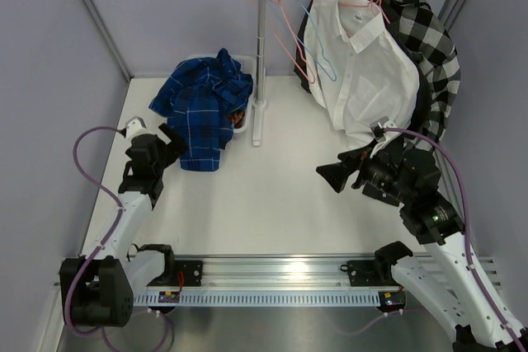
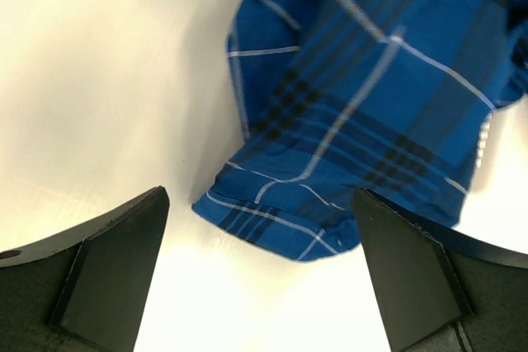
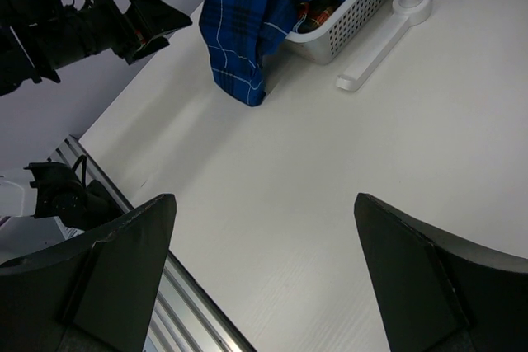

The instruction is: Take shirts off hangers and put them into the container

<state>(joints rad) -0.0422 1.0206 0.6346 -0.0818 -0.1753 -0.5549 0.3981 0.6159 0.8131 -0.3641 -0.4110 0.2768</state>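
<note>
Left gripper (image 2: 259, 204) is hovering spread over the blue plaid shirt (image 2: 363, 105), seemingly because its hem is overhanging the basket (image 3: 356, 16); right gripper (image 3: 264, 200) is gaping too.

No text, brand, number or sign can be read in any view; the small coloured marks (image 1: 170, 293) on the long silver aluminium rail (image 1: 280, 274) at the near table edge may be stickers or labels, but they are too small to make out.
</note>
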